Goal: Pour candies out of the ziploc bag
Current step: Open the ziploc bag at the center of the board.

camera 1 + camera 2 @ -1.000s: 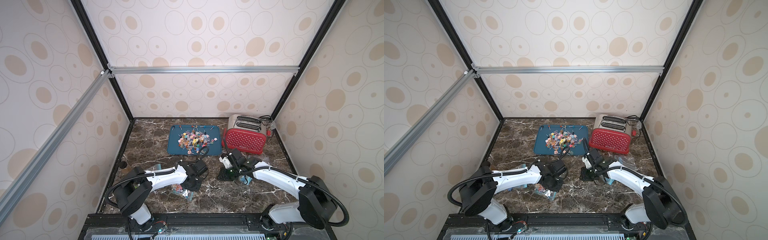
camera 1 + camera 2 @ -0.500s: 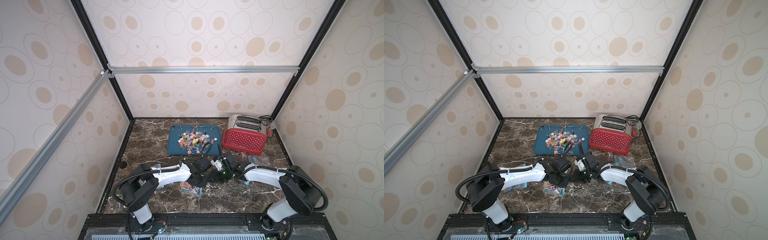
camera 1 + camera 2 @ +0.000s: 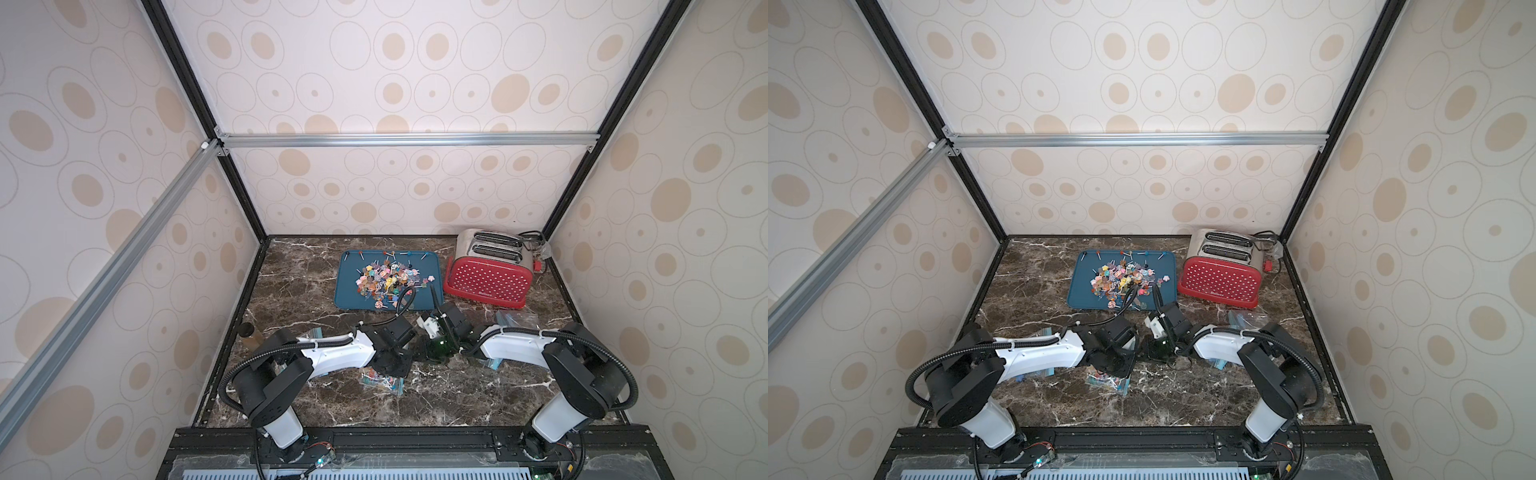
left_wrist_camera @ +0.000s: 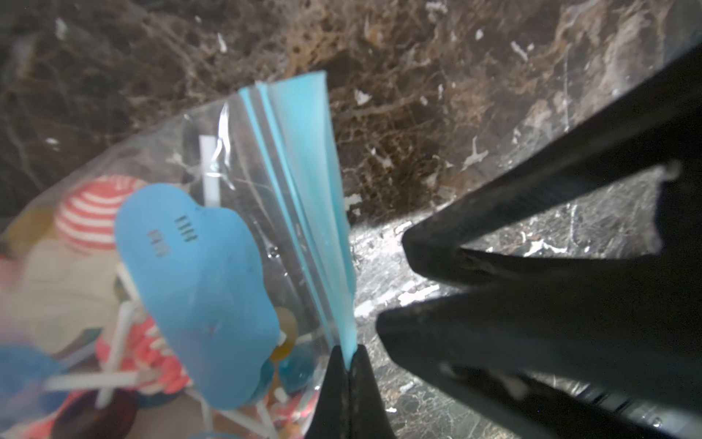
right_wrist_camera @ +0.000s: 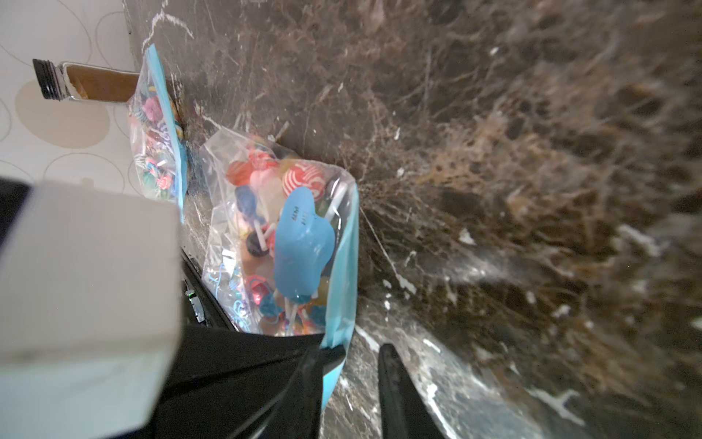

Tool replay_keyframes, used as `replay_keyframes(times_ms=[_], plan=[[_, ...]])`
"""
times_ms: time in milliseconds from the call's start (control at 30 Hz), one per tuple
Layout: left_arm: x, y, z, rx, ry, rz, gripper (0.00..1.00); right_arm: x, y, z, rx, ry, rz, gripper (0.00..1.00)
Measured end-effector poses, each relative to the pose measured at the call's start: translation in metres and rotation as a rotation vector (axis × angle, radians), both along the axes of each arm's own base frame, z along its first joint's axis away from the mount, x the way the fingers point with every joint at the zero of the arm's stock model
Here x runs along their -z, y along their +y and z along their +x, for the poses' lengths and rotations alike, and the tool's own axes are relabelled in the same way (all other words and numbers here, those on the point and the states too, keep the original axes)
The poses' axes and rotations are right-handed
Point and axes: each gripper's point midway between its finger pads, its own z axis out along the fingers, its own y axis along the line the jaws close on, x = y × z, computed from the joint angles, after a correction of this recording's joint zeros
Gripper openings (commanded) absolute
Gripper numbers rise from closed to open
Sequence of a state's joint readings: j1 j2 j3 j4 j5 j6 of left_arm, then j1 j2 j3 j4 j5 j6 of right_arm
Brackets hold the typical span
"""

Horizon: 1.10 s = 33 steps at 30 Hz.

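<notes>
Brown-veined marble tabletop (image 3: 457,399) inside beige-dotted walls (image 3: 415,62), left claw (image 4: 348,351) tight on ziploc bag (image 4: 296,171), right claw (image 4: 393,281) seemingly agape.

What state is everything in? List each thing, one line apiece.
Ziploc bag: candies inside, unemptied.
Left claw: shut on the bag's blue zip edge.
Right claw: open, beside that edge.
Tray: carries a candy heap.
Toaster: upright, slots look empty.
</notes>
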<state>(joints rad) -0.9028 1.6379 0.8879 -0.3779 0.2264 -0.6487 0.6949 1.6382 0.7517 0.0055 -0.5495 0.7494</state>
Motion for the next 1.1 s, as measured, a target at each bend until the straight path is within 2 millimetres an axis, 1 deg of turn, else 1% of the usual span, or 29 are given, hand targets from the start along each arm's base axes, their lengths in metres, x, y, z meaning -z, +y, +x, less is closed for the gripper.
replay_keyframes(times_ms=[100, 533, 833, 1100], plan=[[0.001, 0.000, 0.000, -0.004, 0.004, -0.005, 0.00, 0.005, -0.001, 0.000, 0.003, 0.012, -0.009, 0.29], [0.002, 0.000, 0.000, -0.010, 0.012, -0.016, 0.00, 0.012, 0.002, 0.002, 0.004, 0.026, -0.022, 0.28], [0.002, 0.001, 0.000, -0.010, 0.012, -0.016, 0.00, 0.010, 0.007, 0.003, -0.007, 0.021, -0.016, 0.28], [0.002, 0.001, 0.000, -0.010, 0.012, -0.017, 0.00, 0.010, 0.007, 0.002, -0.008, 0.023, -0.022, 0.27]])
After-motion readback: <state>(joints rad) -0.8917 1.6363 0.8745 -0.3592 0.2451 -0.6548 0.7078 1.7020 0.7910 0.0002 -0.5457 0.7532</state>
